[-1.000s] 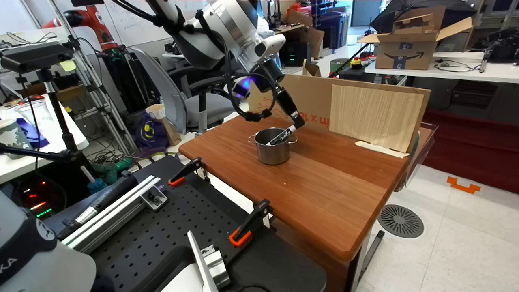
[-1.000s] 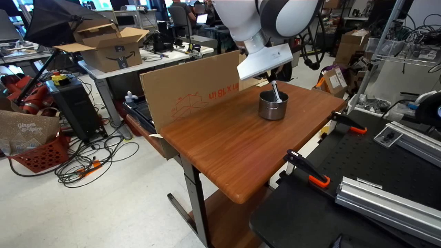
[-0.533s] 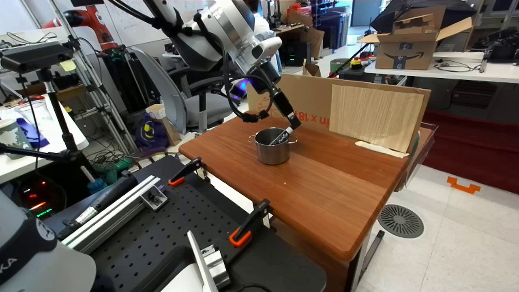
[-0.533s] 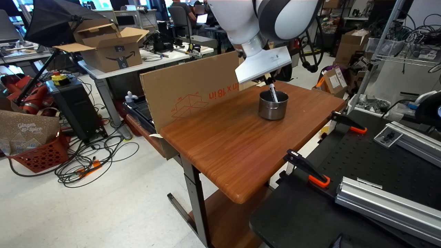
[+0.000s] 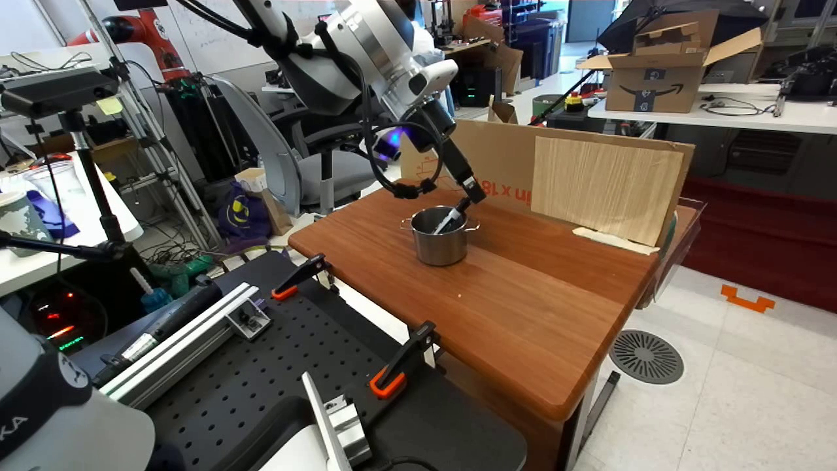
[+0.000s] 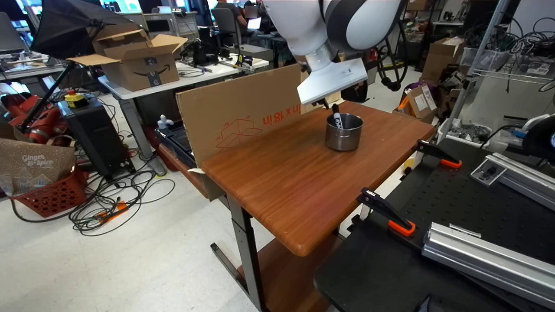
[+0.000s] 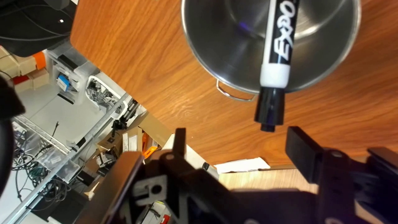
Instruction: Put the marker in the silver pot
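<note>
The marker (image 7: 275,73), white and black with EXPO lettering and a black cap, leans in the silver pot (image 7: 214,49). Its cap end sticks out over the rim, and its lower end runs past the wrist view's top edge. In both exterior views the shiny pot (image 5: 441,250) stands upright on the table with the marker (image 6: 337,118) slanting out of it. My gripper (image 7: 236,130) is open, its fingers (image 7: 303,152) wide apart with nothing between them. The cap lies just beyond the fingertips, clear of both in the wrist view.
The wooden table (image 5: 510,307) carries the pot. Along its far side stands a cardboard panel (image 6: 243,117) with a wood-grained sheet (image 5: 605,186) on it. A pale strip (image 5: 614,241) lies at the sheet's foot. Clamps (image 5: 409,356) grip the black platform's edge.
My gripper stayed nearly in place as its jaws opened. The marker left the fingers and dropped into a lean in the pot.
</note>
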Robot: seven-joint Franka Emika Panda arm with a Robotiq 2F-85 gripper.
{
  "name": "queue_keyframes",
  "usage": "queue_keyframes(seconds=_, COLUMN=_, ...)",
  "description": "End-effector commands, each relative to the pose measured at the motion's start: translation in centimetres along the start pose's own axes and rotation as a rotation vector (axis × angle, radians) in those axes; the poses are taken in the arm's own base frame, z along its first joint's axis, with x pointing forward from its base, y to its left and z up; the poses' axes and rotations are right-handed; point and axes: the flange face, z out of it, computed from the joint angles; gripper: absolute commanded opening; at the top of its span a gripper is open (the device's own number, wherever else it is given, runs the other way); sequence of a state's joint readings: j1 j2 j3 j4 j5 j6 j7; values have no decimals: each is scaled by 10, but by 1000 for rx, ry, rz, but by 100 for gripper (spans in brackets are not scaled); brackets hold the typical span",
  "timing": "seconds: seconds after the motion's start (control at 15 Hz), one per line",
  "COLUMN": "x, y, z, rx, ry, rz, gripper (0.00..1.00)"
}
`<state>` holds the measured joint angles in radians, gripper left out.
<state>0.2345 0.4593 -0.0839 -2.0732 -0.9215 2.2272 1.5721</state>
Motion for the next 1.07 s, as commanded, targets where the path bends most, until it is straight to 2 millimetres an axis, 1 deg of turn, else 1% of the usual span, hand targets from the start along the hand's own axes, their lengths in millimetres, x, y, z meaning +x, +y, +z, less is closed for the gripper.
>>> queue_keyframes(seconds=0.0, x=4, y=-1, z=-1, rx=7, ry=1, rz=4, gripper=100)
queue_keyframes(seconds=0.13, x=8, y=1, z=-6, rx=22, ry=-2, rz=12, gripper=100)
queue_keyframes(seconds=0.27, x=13, y=3, z=-16, rx=40, ry=3, rz=23, gripper=100)
queue_keyframes(seconds=0.53, x=23, y=9, z=-44, rx=85, ry=19, rz=45, gripper=100)
queue_keyframes(seconds=0.6, x=22, y=1, z=-36, rx=61, ry=28, rz=38, gripper=100)
queue_keyframes(seconds=0.67, x=23, y=2, z=-40, rx=67, ry=32, rz=41, gripper=100)
queue_keyframes(seconds=1.0, x=21, y=1, z=-36, rx=61, ry=27, rz=37, gripper=100)
